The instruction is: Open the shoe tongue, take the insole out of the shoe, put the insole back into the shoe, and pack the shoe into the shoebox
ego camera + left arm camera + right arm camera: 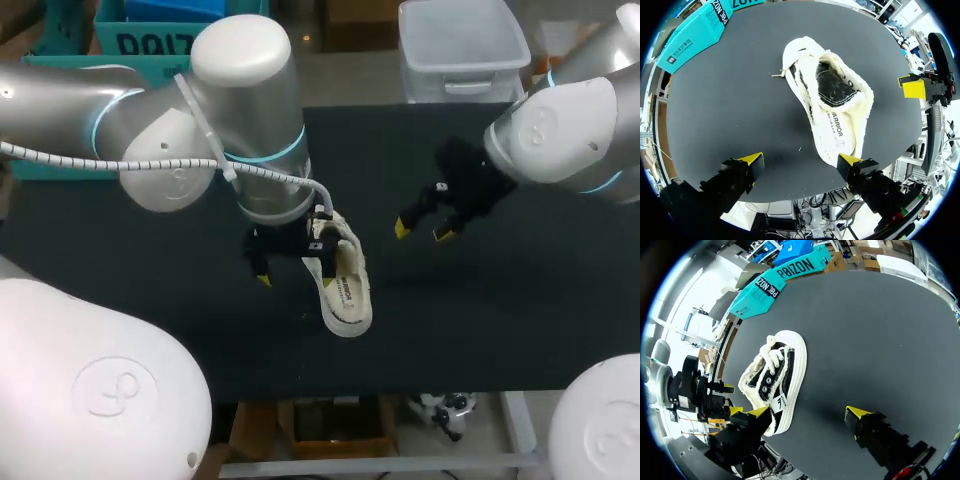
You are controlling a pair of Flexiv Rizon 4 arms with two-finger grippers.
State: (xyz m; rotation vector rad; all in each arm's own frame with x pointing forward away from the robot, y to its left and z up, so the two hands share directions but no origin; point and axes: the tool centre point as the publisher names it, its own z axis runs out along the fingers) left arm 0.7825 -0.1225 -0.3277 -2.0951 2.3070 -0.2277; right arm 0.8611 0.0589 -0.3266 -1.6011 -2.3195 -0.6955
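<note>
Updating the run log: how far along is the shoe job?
Done: nothing visible; white canvas shoe lies on black table, no insole out. In hand: nothing; left gripper open beside it, right gripper open, apart. Left: all steps, through packing into teal shoebox.

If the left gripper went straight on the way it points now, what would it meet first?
Probably the shoe: it lies just ahead of the left gripper, between its open fingers, with one end close to one finger. The other finger would come down on bare table. Depth is unclear.
</note>
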